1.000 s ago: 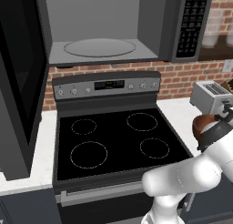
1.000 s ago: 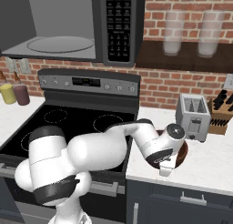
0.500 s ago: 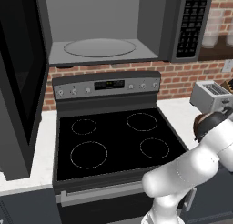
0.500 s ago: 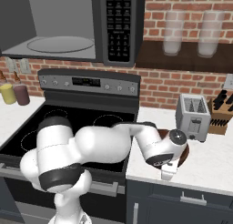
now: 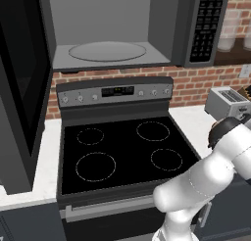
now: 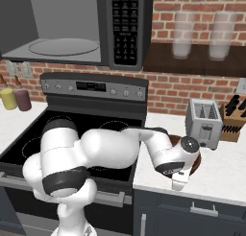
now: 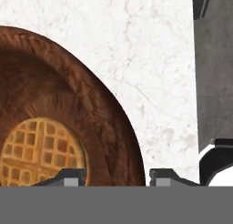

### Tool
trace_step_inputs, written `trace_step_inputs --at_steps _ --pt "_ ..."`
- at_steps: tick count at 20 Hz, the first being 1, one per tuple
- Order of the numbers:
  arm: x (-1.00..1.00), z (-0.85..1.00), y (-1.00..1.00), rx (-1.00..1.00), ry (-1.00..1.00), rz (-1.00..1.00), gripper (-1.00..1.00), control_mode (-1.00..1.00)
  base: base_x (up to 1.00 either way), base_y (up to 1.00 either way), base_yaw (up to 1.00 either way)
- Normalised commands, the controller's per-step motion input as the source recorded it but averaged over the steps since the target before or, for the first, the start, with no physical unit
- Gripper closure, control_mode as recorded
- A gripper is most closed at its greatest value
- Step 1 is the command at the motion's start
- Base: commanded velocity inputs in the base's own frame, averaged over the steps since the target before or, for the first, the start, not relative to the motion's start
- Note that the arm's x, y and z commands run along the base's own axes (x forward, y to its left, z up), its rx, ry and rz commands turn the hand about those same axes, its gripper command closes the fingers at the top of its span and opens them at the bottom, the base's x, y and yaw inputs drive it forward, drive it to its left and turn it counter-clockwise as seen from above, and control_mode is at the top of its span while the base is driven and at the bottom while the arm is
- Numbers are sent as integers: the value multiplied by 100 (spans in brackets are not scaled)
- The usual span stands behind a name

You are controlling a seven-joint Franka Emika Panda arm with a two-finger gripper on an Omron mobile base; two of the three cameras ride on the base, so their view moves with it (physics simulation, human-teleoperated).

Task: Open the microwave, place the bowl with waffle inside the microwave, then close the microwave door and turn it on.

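The microwave point(image 5: 122, 34) hangs over the stove point(image 5: 122, 152) with its door point(image 5: 22, 88) swung wide to the left, so the grey inside and the round turntable point(image 5: 107, 51) are bare. The keypad point(image 6: 124, 26) runs down its right side.

The arm reaches right and low over the white counter point(image 6: 226, 175), beside the toaster point(image 6: 205, 122). In the right base view the gripper point(image 6: 181, 180) hangs at the near edge of the bowl point(image 6: 196, 164), of which a thin brown sliver shows past the wrist.

In the hand view the bowl point(image 7: 68, 109) fills the left side, resting on the counter point(image 7: 154, 59), with the waffle point(image 7: 41, 150) lying flat in its bottom. The jaws are spread: one fingertip point(image 7: 68, 176) sits over the waffle's edge inside the bowl, the other point(image 7: 170, 176) over bare counter just outside it, so the bowl's rim runs between them. Whether either tip touches the rim cannot be told. The grey floor past the counter's edge shows at the right.
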Motion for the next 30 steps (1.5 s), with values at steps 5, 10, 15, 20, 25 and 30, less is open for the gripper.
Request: trace_step_inputs --at_steps 5,10,15,20,25,30 --pt "0 -12 2 0 -3 -1 100 -100 0 0 0" --pt "-26 0 -1 1 -18 -2 100 -100 0 0 0" --pt "-70 78 -10 3 -57 -1 100 -100 0 0 0" --pt "-67 100 -2 1 -33 0 100 -100 0 0 0" --pt "-59 94 10 -1 -1 0 100 -100 0 0 0" --pt "-61 81 28 -8 5 0 100 -100 0 0 0"
